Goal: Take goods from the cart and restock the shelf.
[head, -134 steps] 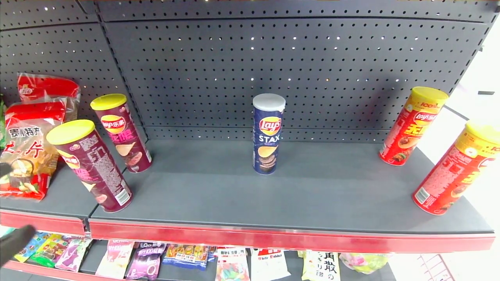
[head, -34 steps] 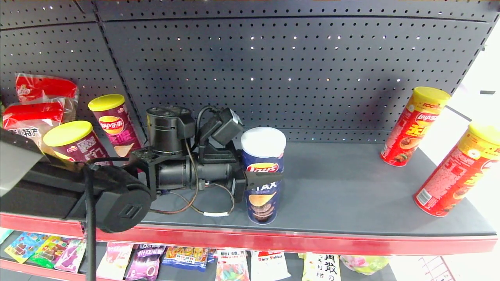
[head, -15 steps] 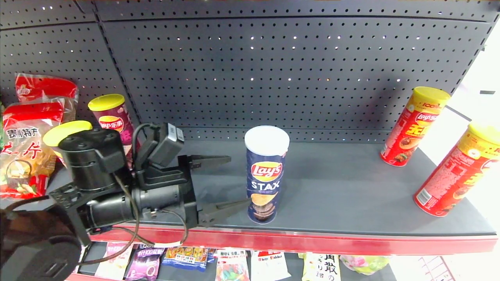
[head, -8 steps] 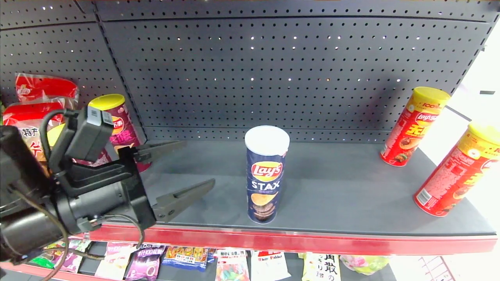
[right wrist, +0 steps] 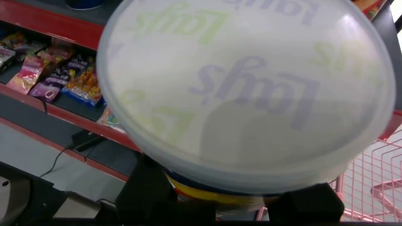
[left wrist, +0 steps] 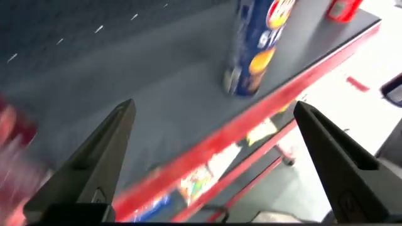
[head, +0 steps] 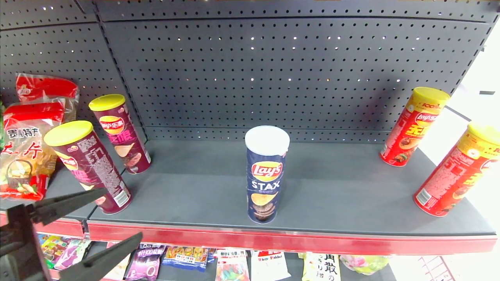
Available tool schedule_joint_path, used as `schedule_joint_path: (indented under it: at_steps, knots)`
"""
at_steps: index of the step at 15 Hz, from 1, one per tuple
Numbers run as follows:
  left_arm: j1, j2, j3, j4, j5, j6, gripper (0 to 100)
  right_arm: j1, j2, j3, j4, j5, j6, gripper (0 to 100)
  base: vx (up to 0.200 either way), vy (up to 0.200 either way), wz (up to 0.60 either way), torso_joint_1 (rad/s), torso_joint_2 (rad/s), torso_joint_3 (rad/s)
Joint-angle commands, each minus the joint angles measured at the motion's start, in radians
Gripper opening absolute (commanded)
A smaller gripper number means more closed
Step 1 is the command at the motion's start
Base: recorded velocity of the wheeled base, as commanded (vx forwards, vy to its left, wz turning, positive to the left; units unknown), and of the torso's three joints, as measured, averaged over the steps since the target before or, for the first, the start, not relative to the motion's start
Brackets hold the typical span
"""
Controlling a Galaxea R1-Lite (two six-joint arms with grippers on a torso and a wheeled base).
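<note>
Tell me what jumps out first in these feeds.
The blue can stands upright at the middle front of the shelf, purple cans left and red cans right. The left hand hangs open before the red edge. The right hand grips a translucent-lidded can, its lid close to that camera.

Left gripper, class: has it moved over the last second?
Yes. The left gripper has drawn back leftward, away from the blue can, and is now in front of the shelf's red front edge.

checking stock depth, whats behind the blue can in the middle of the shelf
Behind the blue can only bare shelf and the pegboard back panel show. The strip of shelf straight behind its body is covered.
</note>
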Motion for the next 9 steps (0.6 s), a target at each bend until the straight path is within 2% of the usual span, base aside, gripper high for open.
schedule_joint_path:
  at_steps: [1,2,4,6,7,9]
  knots:
    - [0.002,-0.282,0.053,0.190,0.096,-0.013,100,-0.003,0.018,-0.041,-0.001,-0.002,-0.002,0,0.000,0.000,0.00,0.000,0.00,0.000]
    - [0.002,-0.313,0.058,0.222,0.100,-0.013,100,-0.004,0.037,-0.072,0.003,-0.001,-0.002,0,0.000,0.000,0.00,0.000,0.00,0.000]
    - [0.002,-0.512,0.099,0.405,0.100,-0.013,100,-0.001,0.245,-0.246,0.003,0.011,-0.002,0,0.000,0.000,0.00,0.000,0.00,0.000]
    - [0.001,-0.602,0.122,0.471,0.091,-0.013,100,0.001,0.403,-0.335,-0.001,0.014,-0.004,0,0.000,0.000,0.00,0.000,0.00,0.000]
    - [0.002,-0.652,0.136,0.492,0.093,-0.013,100,0.005,0.542,-0.424,-0.002,0.036,-0.010,0,0.000,0.000,0.00,0.000,0.00,0.000]
    - [0.002,-0.664,0.134,0.506,0.100,-0.013,100,0.028,0.683,-0.552,0.010,0.064,-0.042,0,0.000,0.000,0.00,0.000,0.00,0.000]
